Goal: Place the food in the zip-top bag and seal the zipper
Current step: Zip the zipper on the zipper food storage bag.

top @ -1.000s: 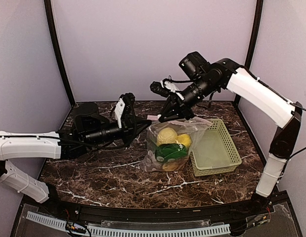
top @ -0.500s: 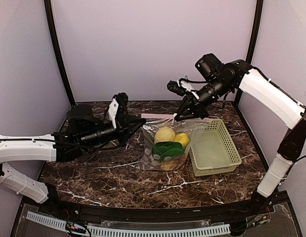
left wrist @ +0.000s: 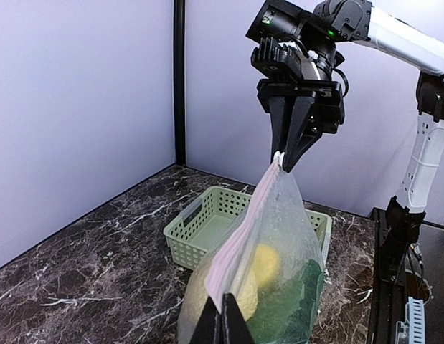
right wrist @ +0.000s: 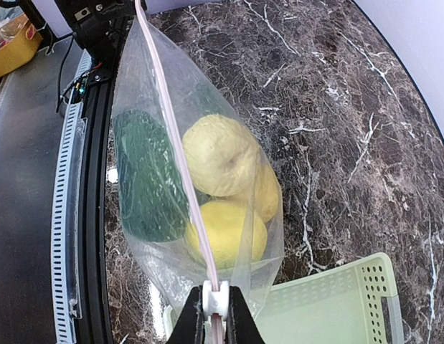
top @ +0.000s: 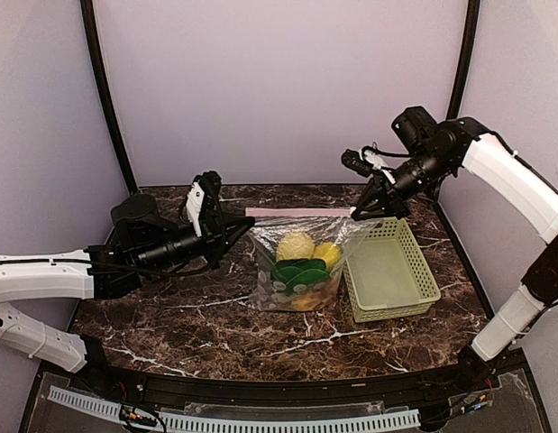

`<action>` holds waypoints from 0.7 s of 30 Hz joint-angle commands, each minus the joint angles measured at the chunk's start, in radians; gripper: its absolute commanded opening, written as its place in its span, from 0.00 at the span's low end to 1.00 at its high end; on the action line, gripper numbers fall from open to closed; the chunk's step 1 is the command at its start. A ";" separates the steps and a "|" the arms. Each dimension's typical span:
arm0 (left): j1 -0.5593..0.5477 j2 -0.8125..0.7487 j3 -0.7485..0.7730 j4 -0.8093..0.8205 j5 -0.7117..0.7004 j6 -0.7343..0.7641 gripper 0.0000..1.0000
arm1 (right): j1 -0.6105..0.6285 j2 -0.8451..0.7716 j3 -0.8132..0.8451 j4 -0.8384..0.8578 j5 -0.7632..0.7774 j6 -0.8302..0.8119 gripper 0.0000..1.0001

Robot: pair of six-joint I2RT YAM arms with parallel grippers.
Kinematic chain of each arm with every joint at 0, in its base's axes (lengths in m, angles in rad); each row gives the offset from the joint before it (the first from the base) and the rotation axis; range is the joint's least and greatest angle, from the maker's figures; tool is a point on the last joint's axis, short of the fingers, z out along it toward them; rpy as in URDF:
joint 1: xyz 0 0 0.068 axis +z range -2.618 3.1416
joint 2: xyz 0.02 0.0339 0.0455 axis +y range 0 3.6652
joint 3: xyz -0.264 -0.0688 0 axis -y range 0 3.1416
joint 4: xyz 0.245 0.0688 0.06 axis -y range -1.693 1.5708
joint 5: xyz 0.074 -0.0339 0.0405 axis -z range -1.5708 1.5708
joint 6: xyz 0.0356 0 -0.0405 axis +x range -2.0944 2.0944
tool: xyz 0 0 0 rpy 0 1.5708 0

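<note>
Left gripper (left wrist: 223, 324) is clenched tight on one end of the zipper (top: 297, 213), and the right gripper (right wrist: 214, 309) is nipped on the other end, a small white tab (right wrist: 215, 296) pinched between its tips. So the pink strip runs straight from jaw to jaw, pulled taut, and the zip-top bag (left wrist: 293, 215) hangs below that line. From here the strip reads as one closed ribbon, though I can't vouch for every bit of it. To finish this well, I'd hold the left end as the anchor, keep the pull level and in line with the strip, and make sure the seal reaches the very corner before either jaw lets go; a sideways tug could pop thin film open. Below the jaws sits the food: a smooth yellow lemon (right wrist: 225, 233), a pale bumpy lump (right wrist: 216, 154) and dark crinkly greens (right wrist: 146, 183), all bulging the soft, floppy, glossy plastic. Under the right jaws stands the light green basket (top: 423, 262), rigid and slotted, and beneath everything is the dark veined marble table (top: 170, 307).
</note>
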 commanded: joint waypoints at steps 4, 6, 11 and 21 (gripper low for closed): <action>0.034 -0.064 -0.029 -0.004 -0.070 0.001 0.01 | -0.087 -0.055 -0.052 -0.072 0.124 -0.016 0.01; 0.038 -0.064 -0.031 -0.003 -0.069 0.000 0.01 | -0.094 -0.056 -0.061 -0.073 0.124 -0.022 0.01; 0.049 -0.069 -0.038 -0.001 -0.070 -0.004 0.01 | -0.113 -0.064 -0.081 -0.075 0.124 -0.033 0.01; 0.057 -0.070 -0.037 -0.003 -0.070 -0.005 0.01 | -0.137 -0.071 -0.094 -0.082 0.119 -0.044 0.01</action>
